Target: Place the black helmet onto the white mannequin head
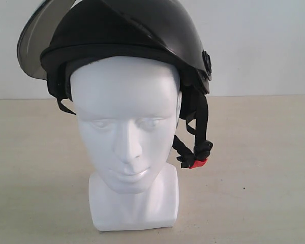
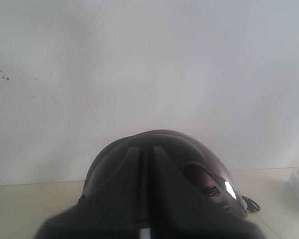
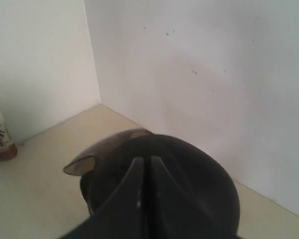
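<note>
The helmet [image 1: 142, 30] looks hard and slippery, so we would hold its rim. The left gripper [image 2: 145, 149] and right gripper [image 3: 146, 160] are both shut.

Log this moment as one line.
black helmet: on white mannequin head | straps: hanging loose | left gripper: shut | right gripper: shut

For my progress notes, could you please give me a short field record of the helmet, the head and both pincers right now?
black helmet: seated on the white mannequin head, face uncovered
visor: raised, tilted up
chin straps: hanging beside the cheek, red buckle at the end, not under the chin
white mannequin head: upright on the table, facing the exterior camera
left pincer: shut, over the helmet shell, contact unclear
right pincer: shut, over the helmet shell, contact unclear
</note>
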